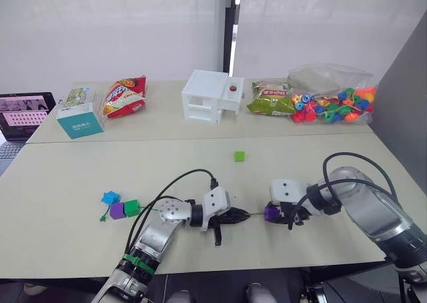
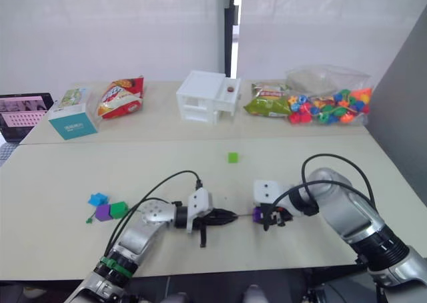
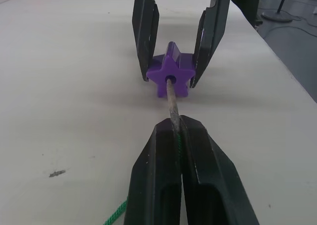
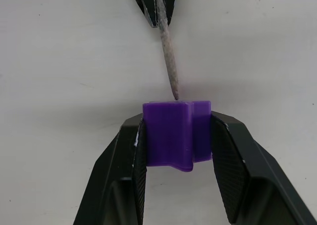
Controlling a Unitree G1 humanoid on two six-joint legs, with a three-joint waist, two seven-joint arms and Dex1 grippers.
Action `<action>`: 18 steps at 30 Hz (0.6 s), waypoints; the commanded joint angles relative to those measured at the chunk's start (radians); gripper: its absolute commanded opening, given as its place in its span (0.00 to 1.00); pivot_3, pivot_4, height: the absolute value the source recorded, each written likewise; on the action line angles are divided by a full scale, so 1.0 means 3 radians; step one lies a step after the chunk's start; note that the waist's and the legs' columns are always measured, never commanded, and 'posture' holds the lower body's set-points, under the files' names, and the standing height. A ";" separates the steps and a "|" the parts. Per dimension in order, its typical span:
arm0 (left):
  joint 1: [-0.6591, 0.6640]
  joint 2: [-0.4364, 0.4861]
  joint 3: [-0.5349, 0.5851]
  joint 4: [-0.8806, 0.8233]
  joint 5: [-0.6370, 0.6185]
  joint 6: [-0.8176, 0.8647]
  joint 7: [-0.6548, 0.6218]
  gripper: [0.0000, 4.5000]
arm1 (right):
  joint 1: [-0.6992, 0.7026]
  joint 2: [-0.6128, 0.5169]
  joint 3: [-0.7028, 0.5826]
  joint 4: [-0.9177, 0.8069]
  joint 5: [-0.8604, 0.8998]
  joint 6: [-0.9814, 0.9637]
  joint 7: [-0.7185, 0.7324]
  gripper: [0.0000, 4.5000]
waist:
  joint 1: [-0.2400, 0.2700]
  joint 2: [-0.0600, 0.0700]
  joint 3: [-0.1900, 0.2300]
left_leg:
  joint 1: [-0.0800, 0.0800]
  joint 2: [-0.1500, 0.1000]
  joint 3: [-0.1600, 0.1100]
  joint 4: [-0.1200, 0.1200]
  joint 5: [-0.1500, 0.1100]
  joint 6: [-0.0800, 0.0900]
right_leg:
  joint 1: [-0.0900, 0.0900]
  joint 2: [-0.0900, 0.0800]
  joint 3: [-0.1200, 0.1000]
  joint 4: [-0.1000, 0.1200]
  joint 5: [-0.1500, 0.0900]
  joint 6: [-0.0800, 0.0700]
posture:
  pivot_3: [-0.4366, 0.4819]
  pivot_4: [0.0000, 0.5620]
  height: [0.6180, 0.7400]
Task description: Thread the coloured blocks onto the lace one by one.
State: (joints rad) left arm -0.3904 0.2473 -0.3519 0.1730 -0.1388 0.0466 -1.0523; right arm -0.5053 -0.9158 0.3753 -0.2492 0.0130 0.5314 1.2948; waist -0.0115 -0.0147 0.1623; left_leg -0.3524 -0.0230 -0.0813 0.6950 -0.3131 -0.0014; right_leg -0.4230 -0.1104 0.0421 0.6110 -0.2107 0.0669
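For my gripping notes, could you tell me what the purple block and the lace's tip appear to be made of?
The purple block looks like smooth moulded plastic: even colour, slight sheen, crisp star-shaped edges. The lace's tip looks stiff and matte, grey and rough, perhaps wrapped or coated cord; the green lace behind it is twisted string.

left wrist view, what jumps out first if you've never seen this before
The purple block, star-shaped end-on, is clamped in the right gripper at the near middle of the table. The lace tip, pinched in the left gripper, is entering its hole. Behind, a dark stand sits far right.
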 commanded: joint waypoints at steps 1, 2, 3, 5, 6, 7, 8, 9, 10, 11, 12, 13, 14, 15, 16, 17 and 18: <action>-0.0059 -0.0045 -0.0032 -0.0010 -0.0029 -0.0028 -0.0027 0.00 | 0.0036 -0.0006 0.0004 -0.0106 0.0022 0.0031 0.0015 0.30 | 0.0000 0.0000 0.0000 | 0.0000 0.0000 0.0000 0.0000 0.0000 0.0000 | 0.0000 0.0000 0.0000 0.0000 0.0000 0.0000 | 0.48 0.27 1.00; -0.0067 -0.0053 -0.0033 0.0001 -0.0028 -0.0033 -0.0027 0.00 | 0.0034 -0.0006 0.0007 -0.0111 0.0018 0.0030 0.0015 0.30 | 0.0000 0.0000 0.0000 | 0.0000 0.0000 0.0000 0.0000 0.0000 0.0000 | 0.0000 0.0000 0.0000 0.0000 0.0000 0.0000 | 0.48 0.27 1.00; -0.0083 -0.0071 -0.0043 0.0022 -0.0023 -0.0033 -0.0030 0.00 | 0.0033 0.0002 0.0004 -0.0117 0.0023 0.0040 0.0008 0.30 | 0.0000 0.0000 0.0000 | 0.0000 0.0000 0.0000 0.0000 0.0000 0.0000 | 0.0000 0.0000 0.0000 0.0000 0.0000 0.0000 | 0.48 0.27 1.00; -0.0132 -0.0123 -0.0076 0.0089 -0.0006 -0.0041 -0.0042 0.00 | 0.0033 0.0010 0.0011 -0.0120 0.0003 0.0017 -0.0009 0.30 | 0.0000 0.0000 0.0000 | 0.0000 0.0000 0.0000 0.0000 0.0000 0.0000 | 0.0000 0.0000 0.0000 0.0000 0.0000 0.0000 | 0.48 0.27 1.00; -0.0161 -0.0145 -0.0091 0.0132 0.0009 -0.0082 -0.0046 0.00 | 0.0027 0.0016 0.0017 -0.0119 -0.0002 0.0012 -0.0011 0.30 | 0.0000 0.0000 0.0000 | 0.0000 0.0000 0.0000 0.0000 0.0000 0.0000 | 0.0000 0.0000 0.0000 0.0000 0.0000 0.0000 | 0.48 0.27 1.00; -0.0188 -0.0168 -0.0098 0.0168 0.0022 -0.0123 -0.0035 0.00 | 0.0021 0.0022 0.0019 -0.0120 -0.0003 0.0013 -0.0014 0.30 | 0.0000 0.0000 0.0000 | 0.0000 0.0000 0.0000 0.0001 0.0000 0.0000 | 0.0001 0.0000 0.0000 -0.0001 0.0000 0.0000 | 0.48 0.27 1.00; -0.0217 -0.0188 -0.0102 0.0200 0.0044 -0.0160 -0.0008 0.00 | 0.0013 0.0028 0.0020 -0.0121 -0.0002 0.0020 -0.0017 0.30 | 0.0000 0.0000 0.0000 | -0.0001 0.0000 0.0000 0.0001 0.0000 0.0000 | 0.0001 0.0000 0.0000 -0.0001 0.0000 0.0000 | 0.48 0.27 1.00; -0.0252 -0.0209 -0.0109 0.0232 0.0078 -0.0183 0.0027 0.00 | 0.0004 0.0031 0.0021 -0.0123 -0.0007 0.0020 -0.0021 0.30 | 0.0001 0.0000 0.0000 | -0.0001 0.0000 0.0000 0.0001 0.0000 0.0000 | 0.0001 0.0000 0.0000 -0.0001 0.0000 0.0000 | 0.48 0.27 1.00; -0.0280 -0.0230 -0.0122 0.0258 0.0108 -0.0190 0.0046 0.00 | 0.0000 0.0033 0.0020 -0.0126 -0.0013 0.0019 -0.0029 0.30 | 0.0001 0.0000 0.0000 | -0.0001 0.0000 0.0000 0.0001 0.0000 0.0000 | 0.0000 0.0000 0.0000 -0.0001 0.0000 0.0000 | 0.48 0.27 1.00; -0.0300 -0.0243 -0.0134 0.0277 0.0125 -0.0188 0.0050 0.00 | -0.0004 0.0035 0.0021 -0.0129 -0.0017 0.0017 -0.0035 0.30 | 0.0000 0.0000 0.0000 | -0.0001 0.0000 0.0000 0.0001 0.0000 0.0000 | 0.0000 0.0000 0.0000 -0.0001 0.0000 0.0000 | 0.48 0.27 1.00; -0.0318 -0.0266 -0.0146 0.0293 0.0129 -0.0172 0.0056 0.00 | -0.0002 0.0037 0.0021 -0.0139 -0.0015 0.0023 -0.0040 0.30 | -0.0001 0.0000 0.0000 | -0.0001 0.0000 0.0000 0.0001 0.0000 0.0000 | 0.0000 0.0000 0.0000 0.0000 0.0000 0.0000 | 0.48 0.27 1.00; -0.0335 -0.0298 -0.0155 0.0305 0.0115 -0.0143 0.0047 0.00 | 0.0004 0.0039 0.0024 -0.0151 -0.0015 0.0028 -0.0045 0.30 | -0.0001 0.0000 0.0000 | 0.0000 0.0000 0.0000 0.0001 0.0000 0.0000 | 0.0000 0.0000 0.0000 0.0000 0.0000 0.0000 | 0.48 0.27 1.00; -0.0345 -0.0323 -0.0160 0.0309 0.0096 -0.0125 0.0030 0.00 | 0.0010 0.0039 0.0028 -0.0162 -0.0016 0.0031 -0.0049 0.30 | -0.0002 0.0000 0.0000 | -0.0001 0.0000 0.0000 0.0001 0.0000 0.0000 | 0.0000 0.0000 0.0000 0.0000 0.0000 0.0000 | 0.48 0.27 1.00; -0.0354 -0.0342 -0.0174 0.0306 0.0088 -0.0102 0.0011 0.00 | 0.0022 0.0037 0.0032 -0.0174 -0.0020 0.0027 -0.0053 0.30 | -0.0002 0.0000 0.0000 | -0.0001 0.0000 0.0000 0.0001 0.0000 0.0000 | 0.0000 0.0000 0.0000 0.0000 0.0000 0.0000 | 0.48 0.27 1.00; -0.0364 -0.0359 -0.0183 0.0307 0.0093 -0.0086 0.0009 0.00 | 0.0033 0.0037 0.0034 -0.0183 -0.0019 0.0029 -0.0057 0.30 | -0.0001 0.0000 0.0000 | -0.0001 0.0000 0.0000 0.0001 0.0000 0.0000 | 0.0000 0.0000 0.0000 0.0000 0.0000 0.0000 | 0.48 0.27 1.00; -0.0369 -0.0367 -0.0188 0.0309 0.0103 -0.0079 0.0012 0.00 | 0.0039 0.0037 0.0035 -0.0189 -0.0018 0.0032 -0.0062 0.30 | 0.0000 0.0000 0.0000 | -0.0001 0.0000 0.0000 0.0001 0.0000 0.0000 | -0.0001 0.0000 0.0000 0.0000 0.0000 0.0000 | 0.48 0.27 1.00; -0.0378 -0.0361 -0.0199 0.0309 0.0123 -0.0081 0.0004 0.07 | 0.0045 0.0036 0.0036 -0.0193 -0.0021 0.0032 -0.0066 0.30 | 0.0000 0.0000 0.0000 | -0.0001 0.0000 0.0000 0.0001 0.0000 0.0000 | 0.0000 0.0000 0.0000 0.0000 0.0000 0.0000 | 0.48 0.27 1.00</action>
State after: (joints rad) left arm -0.4766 0.1529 -0.3990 0.2902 -0.1011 0.0285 -1.0447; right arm -0.4951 -0.9082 0.3811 -0.2828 0.0074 0.5350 1.2767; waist -0.0115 -0.0148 0.1623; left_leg -0.3526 -0.0231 -0.0814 0.6952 -0.3131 -0.0014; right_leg -0.4231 -0.1103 0.0421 0.6110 -0.2107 0.0670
